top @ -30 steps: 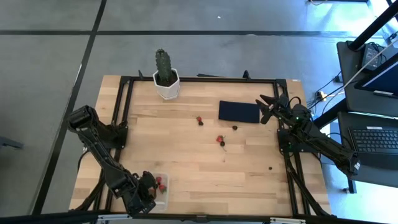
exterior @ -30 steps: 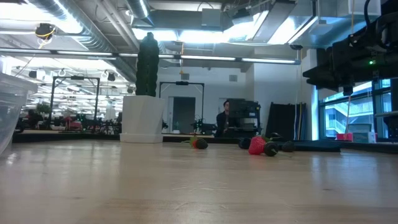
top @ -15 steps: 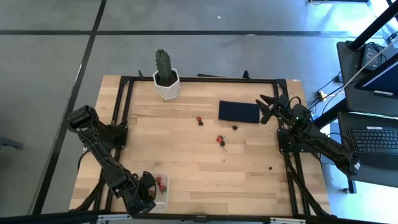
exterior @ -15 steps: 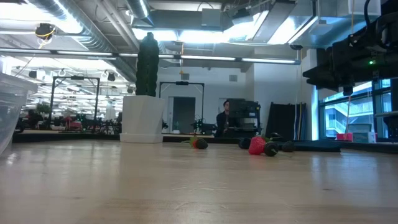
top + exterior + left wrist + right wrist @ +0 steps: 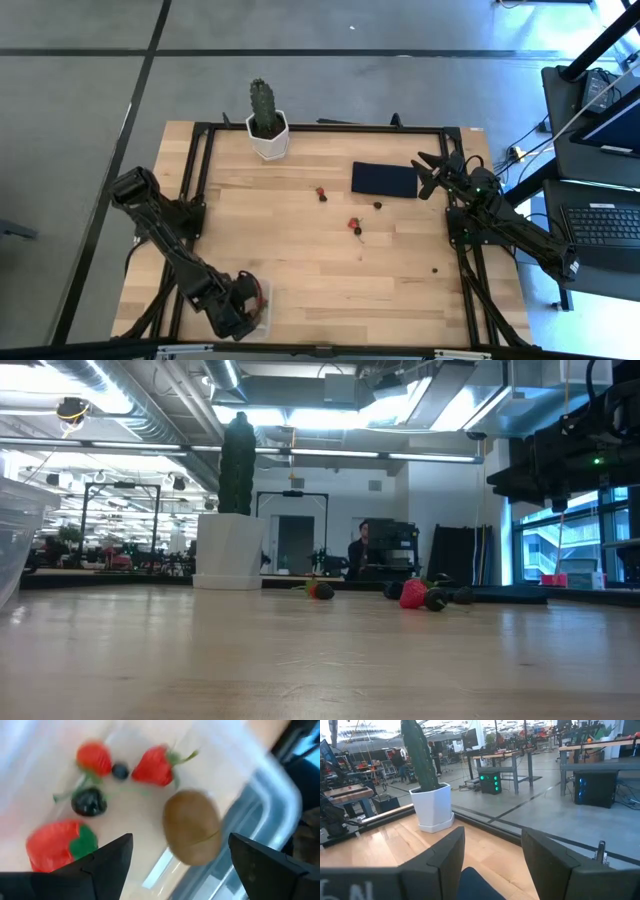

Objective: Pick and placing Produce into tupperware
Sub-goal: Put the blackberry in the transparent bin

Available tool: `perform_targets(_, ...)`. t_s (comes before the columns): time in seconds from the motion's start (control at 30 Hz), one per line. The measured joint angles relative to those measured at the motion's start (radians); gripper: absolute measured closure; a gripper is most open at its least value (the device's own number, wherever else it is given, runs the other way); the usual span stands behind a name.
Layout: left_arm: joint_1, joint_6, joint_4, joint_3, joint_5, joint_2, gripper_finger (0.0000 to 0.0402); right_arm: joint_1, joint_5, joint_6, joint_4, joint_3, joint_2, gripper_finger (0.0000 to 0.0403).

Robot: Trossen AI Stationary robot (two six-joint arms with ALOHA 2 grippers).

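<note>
**Left pincer spread over the box, kiwi lying loose beneath it**

The left gripper [image 5: 175,865] stands wide, its two dark fingers [image 5: 107,855] well apart and holding nothing. Directly beneath it lies the tupperware [image 5: 262,318], at the table's near left corner. Between the fingertips, in the left wrist view, the brown kiwi [image 5: 192,826] rests free on the box floor; beyond it lie three red strawberries [image 5: 156,766] and two dark berries [image 5: 89,802].

The left arm reaches from its base along the table's left edge, folded down over the box and covering most of it from above. A second ago more of the box and its red fruit showed beside the gripper, and the fingers stood narrower.

The right gripper [image 5: 428,172] hovers part-open and empty at the far right, just beside the navy mat [image 5: 384,179]. More strawberries [image 5: 353,224] and berries [image 5: 378,205] remain scattered mid-table.
</note>
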Motion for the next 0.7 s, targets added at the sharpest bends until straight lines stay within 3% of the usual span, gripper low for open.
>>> perform_targets(0.33, 0.089, 0.360, -0.047, 0.011, -0.157, -0.210, 0.0091, 0.000, 0.000, -0.022, 0.000, 0.000, 0.000, 0.0205)
perform_targets(0.57, 0.291, 0.729, -0.060, 0.011, -0.298, -0.348, 0.0091, 0.000, 0.000, -0.022, 0.000, 0.000, 0.000, 0.0205)
perform_targets(0.7, 0.450, 0.954, 0.002, 0.011, -0.317, -0.381, 0.0091, 0.000, 0.000, -0.022, 0.000, 0.000, 0.000, 0.0205)
